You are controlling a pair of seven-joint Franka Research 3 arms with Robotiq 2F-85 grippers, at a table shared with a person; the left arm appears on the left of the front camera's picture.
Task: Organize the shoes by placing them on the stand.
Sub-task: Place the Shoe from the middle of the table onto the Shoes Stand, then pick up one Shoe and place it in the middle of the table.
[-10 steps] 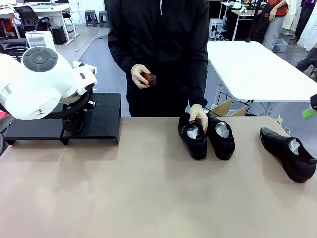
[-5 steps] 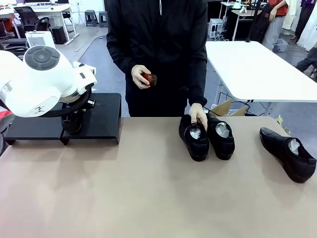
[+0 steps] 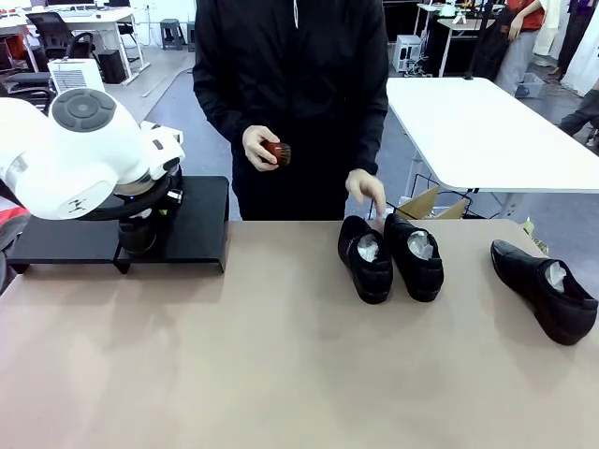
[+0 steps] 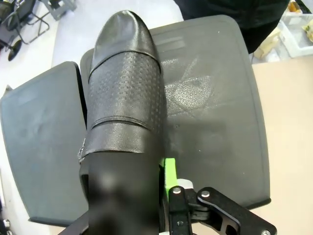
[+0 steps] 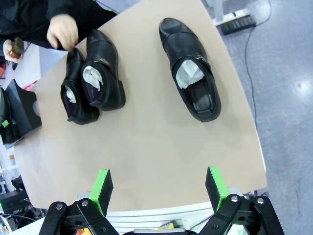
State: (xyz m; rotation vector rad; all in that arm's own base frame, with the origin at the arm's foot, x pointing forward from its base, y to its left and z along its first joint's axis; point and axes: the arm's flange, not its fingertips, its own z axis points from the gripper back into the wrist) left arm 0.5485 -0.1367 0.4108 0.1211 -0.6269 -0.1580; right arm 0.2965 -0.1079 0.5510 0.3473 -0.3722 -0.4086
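One glossy black shoe (image 4: 124,98) lies toe-away on the matte black stand (image 4: 215,112). My left gripper (image 3: 138,234) hangs under the white arm over the stand (image 3: 201,210). One green pad (image 4: 168,174) sits right beside the shoe's heel and the other finger is hidden behind it, so I cannot tell whether the grip holds. Two shoes (image 3: 365,257) (image 3: 416,254) stand side by side mid-table, and a third shoe (image 3: 547,290) lies at the right. My right gripper (image 5: 159,185) is open and empty, high above the table's near right corner.
A person stands at the far side, one hand (image 3: 365,190) raised just above the middle pair, the other hand holding a small brown brush (image 3: 277,152). A white table (image 3: 487,131) stands behind on the right. The tan tabletop (image 3: 281,365) in front is bare.
The person's hand has let go of the left shoe of the middle pair and lifted away. My left arm has shifted slightly over the stand.
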